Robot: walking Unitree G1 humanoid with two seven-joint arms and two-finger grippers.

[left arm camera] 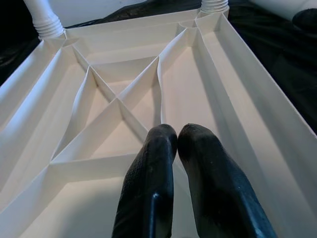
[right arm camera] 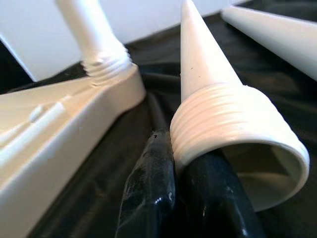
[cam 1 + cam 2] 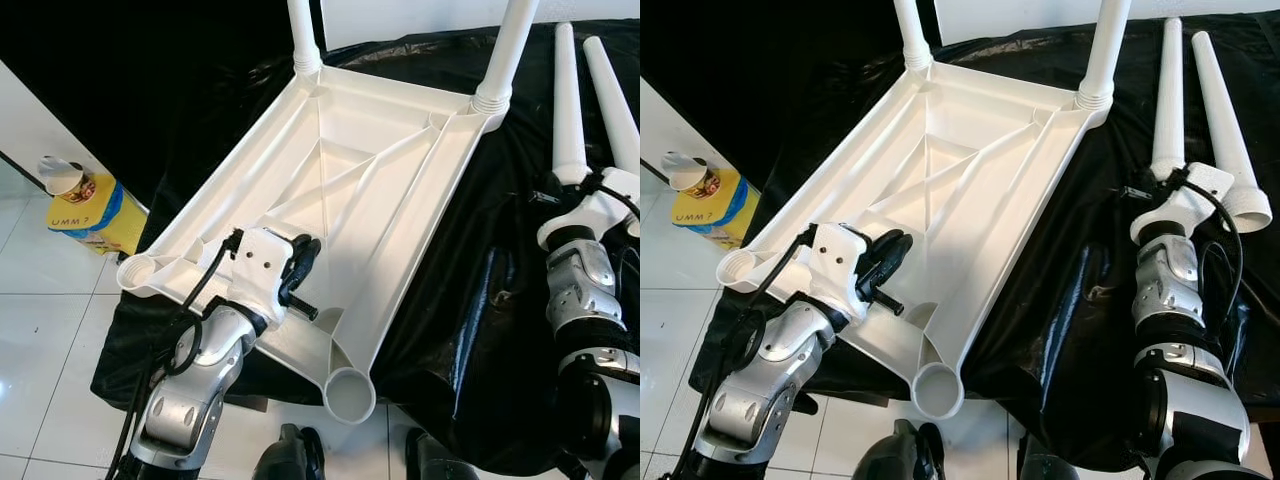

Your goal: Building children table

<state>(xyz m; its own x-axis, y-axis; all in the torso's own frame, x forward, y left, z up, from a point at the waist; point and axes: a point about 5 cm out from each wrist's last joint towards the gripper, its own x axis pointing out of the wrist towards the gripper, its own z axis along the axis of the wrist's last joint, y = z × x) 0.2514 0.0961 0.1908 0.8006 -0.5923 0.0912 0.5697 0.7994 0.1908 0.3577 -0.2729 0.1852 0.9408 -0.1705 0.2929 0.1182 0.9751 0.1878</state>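
Bright, even light; glare on black sheet (glossy folds); wrist views sharp close up, bkgd blurred.

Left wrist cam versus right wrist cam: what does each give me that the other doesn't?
Left wrist: the crossed ribs inside the table's underside, beneath the shut left end effector. Right wrist: a loose leg lying on the black sheet, its threaded end at the right end effector. Both: the upturned tabletop and a screwed-in leg.
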